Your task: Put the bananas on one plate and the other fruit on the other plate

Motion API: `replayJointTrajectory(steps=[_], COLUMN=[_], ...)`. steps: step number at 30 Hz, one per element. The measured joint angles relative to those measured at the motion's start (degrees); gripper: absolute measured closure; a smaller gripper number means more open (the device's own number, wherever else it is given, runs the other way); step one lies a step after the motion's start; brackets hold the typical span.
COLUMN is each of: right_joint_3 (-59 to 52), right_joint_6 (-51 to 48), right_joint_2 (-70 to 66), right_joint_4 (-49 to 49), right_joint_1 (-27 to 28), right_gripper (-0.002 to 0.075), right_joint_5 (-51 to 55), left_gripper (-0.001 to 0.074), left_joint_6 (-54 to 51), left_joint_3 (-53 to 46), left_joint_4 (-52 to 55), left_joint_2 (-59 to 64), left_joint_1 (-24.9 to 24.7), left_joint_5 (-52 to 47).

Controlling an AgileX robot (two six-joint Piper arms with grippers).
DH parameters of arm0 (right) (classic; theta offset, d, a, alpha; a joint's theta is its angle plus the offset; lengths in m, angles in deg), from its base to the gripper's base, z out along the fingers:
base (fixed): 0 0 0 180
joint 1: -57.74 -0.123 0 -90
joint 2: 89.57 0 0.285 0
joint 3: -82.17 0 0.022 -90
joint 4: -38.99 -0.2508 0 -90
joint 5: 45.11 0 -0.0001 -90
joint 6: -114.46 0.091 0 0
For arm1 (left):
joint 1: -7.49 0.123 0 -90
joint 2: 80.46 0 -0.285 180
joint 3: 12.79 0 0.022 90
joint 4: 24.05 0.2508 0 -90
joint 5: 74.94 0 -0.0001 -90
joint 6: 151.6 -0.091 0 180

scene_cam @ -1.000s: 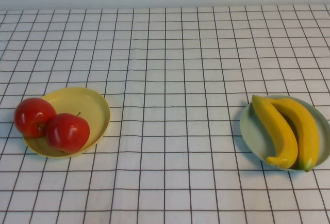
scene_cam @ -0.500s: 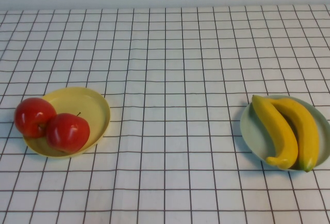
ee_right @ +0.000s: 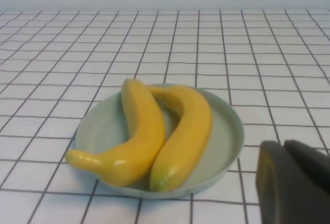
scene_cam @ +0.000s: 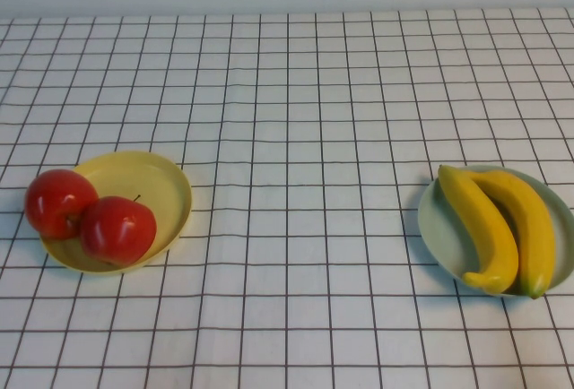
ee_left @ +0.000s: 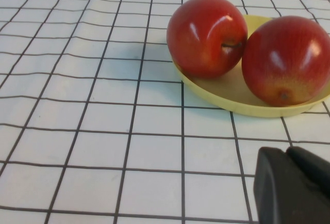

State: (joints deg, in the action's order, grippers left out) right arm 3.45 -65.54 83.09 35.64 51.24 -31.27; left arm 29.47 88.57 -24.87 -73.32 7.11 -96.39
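- Fruit sorted on two plates across a desk (scene_cam: 296, 138) covered with a white cloth ruled in dark squares
- Yellow plate (scene_cam: 161, 183), lower left of the high view: carries two red apples (scene_cam: 117, 229) touching each other, one well inside the plate, the other sitting over its left rim
- Mint-green plate (scene_cam: 439, 228), lower right of the high view: carries two bananas (scene_cam: 480, 228) lying side by side and touching, their lower tips near the plate's front edge
- Left gripper (ee_left: 291, 185): dark body in the lower right corner of the left wrist view, just in front of the yellow plate and apart from it; jaws closed, holding nothing
- Right gripper (ee_right: 294, 180): dark body in the lower right corner of the right wrist view, beside the mint-green plate; jaws closed, holding nothing
- Neither arm appears in the high view
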Motion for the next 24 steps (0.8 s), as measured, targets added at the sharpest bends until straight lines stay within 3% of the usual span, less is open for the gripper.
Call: replayJointTrajectory(steps=[6,11,24], right_joint_3=[0.0,0.0,-0.1], right_joint_6=[-6.1,-5.1,-4.9], right_joint_2=[0.0,0.0,0.0], right_joint_4=[-7.1,-7.0,-7.4], right_joint_1=[4.6,4.7,4.7], right_gripper=[0.0741,0.0741,0.0742], right_joint_5=[1.1,6.2,6.9], left_gripper=[0.0738,0.0738,0.0738], left_joint_6=[0.0,0.0,0.0], left_joint_3=[0.0,0.0,0.0], left_joint_4=[0.0,0.0,0.0], left_joint_2=[0.0,0.0,0.0], left_joint_1=[0.0,0.0,0.0], left_joint_5=[0.0,0.0,0.0])
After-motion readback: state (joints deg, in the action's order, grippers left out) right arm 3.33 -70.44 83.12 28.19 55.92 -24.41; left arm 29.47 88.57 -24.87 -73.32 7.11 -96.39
